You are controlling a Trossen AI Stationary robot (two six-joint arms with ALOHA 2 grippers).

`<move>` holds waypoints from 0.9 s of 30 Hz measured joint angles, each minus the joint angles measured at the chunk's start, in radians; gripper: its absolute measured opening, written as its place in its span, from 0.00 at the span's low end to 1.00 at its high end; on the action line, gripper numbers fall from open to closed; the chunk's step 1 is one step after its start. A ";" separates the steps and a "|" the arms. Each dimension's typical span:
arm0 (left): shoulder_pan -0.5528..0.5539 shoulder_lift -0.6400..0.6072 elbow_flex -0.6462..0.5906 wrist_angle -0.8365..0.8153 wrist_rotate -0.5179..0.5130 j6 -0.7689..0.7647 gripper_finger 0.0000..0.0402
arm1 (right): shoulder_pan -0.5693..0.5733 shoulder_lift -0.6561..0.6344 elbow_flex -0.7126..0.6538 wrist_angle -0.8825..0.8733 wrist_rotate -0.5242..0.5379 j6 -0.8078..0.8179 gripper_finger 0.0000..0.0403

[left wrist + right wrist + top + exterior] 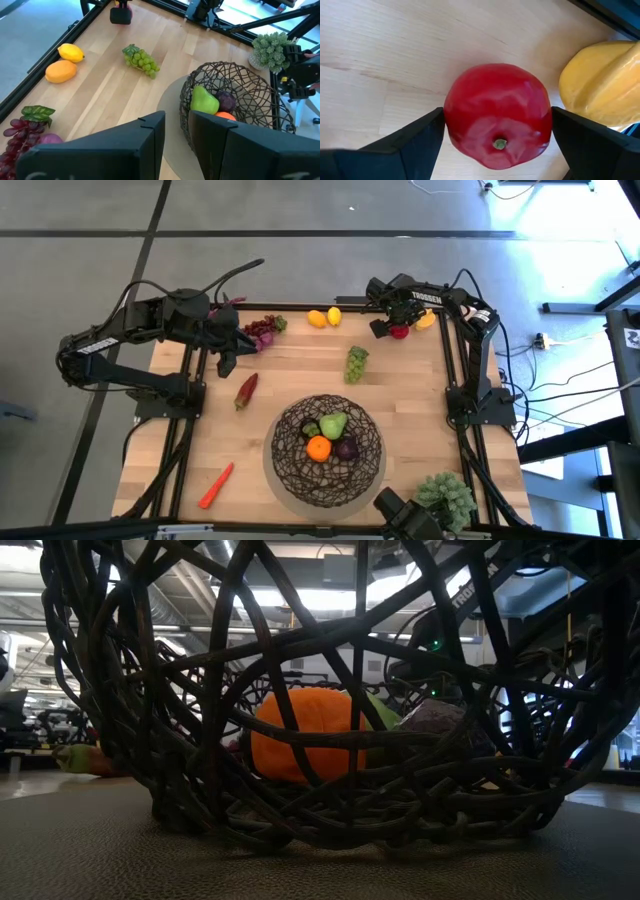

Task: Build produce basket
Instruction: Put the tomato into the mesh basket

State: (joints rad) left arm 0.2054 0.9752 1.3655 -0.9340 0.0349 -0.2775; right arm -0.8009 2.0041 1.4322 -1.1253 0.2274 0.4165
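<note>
**Right gripper straddles the red apple, far corner from the basket**

The basket (327, 448) sits on a round grey mat at the near-middle of the wooden table (400, 395). Inside it lie an orange (318, 448), a green pear (333, 425) and a dark purple fruit (346, 448).

Beyond the basket, toward the far right corner, the right gripper (495, 132) is down over a red apple (497, 116). Its jaws stand wide, one finger on each side of the apple; whether they press it I cannot tell. A yellow fruit (600, 82) lies just beside the apple.

Directly beyond the basket lies a green grape bunch (356, 363), and farther back, a lemon and a mango-like fruit at the table's far edge. To the basket's far left, the left gripper (175, 122) hovers above the table with jaws narrowly parted, holding nothing. Purple grapes (262, 330) lie near it, a red pepper (246, 390) between it and the basket. A carrot (216, 485) rests left of the basket, near the front. A pale green spiky plant (447, 498) stands just right of the basket.
</note>
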 joint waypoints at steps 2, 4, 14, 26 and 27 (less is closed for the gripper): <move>0.000 0.000 0.000 0.000 0.000 0.000 0.19 | 0.000 0.000 0.000 0.000 0.008 0.007 0.86; 0.000 0.000 0.000 0.000 0.000 -0.001 0.19 | 0.000 0.000 0.000 0.004 0.008 0.007 0.86; 0.000 0.000 0.000 0.000 0.000 -0.002 0.19 | 0.008 0.032 0.000 0.004 0.008 0.001 0.86; 0.000 0.000 0.000 0.000 0.000 -0.001 0.19 | 0.013 0.033 -0.001 -0.003 0.031 0.019 0.67; 0.000 0.000 0.000 0.000 0.000 -0.001 0.19 | 0.013 0.033 -0.001 -0.003 0.034 0.019 0.66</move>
State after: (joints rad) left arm 0.2054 0.9752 1.3655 -0.9340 0.0349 -0.2787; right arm -0.7883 2.0373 1.4315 -1.1278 0.2614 0.4358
